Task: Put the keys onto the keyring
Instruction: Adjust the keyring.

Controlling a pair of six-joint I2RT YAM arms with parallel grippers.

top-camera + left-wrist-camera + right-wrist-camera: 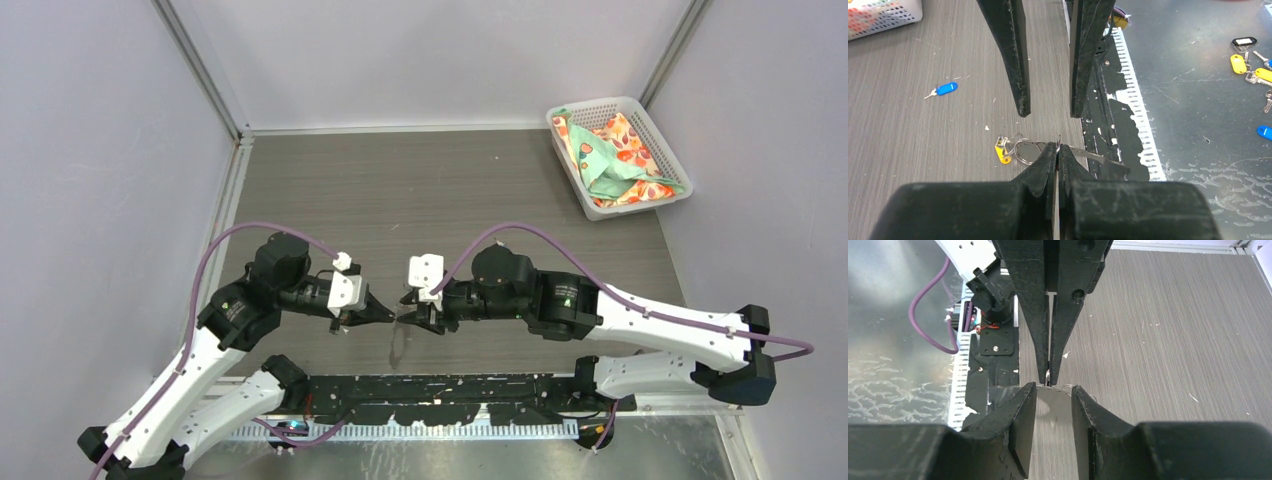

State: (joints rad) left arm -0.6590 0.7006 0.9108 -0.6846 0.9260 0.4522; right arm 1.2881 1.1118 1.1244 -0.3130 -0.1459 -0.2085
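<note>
My left gripper [392, 313] is shut, its tips [1057, 148] pinching the thin wire of the keyring [1020, 162] above the table. The loop hangs away from the tips. The yellow-headed key [1002, 151] shows at its far end; I cannot tell whether it is threaded on. The blue-headed key [945, 89] lies alone on the wood further off. My right gripper [1053, 390] faces the left one tip to tip, open, its fingers [1015, 60] either side of the loop and nothing pinched between them. The left gripper [1049, 376] points straight into that gap.
A white basket [590, 205] holding a patterned cloth stands at the back right. Several spare keys and tags [1248, 60] lie on the metal surface beyond the table's near edge. The black base plate [450, 392] runs along that edge between the arm bases.
</note>
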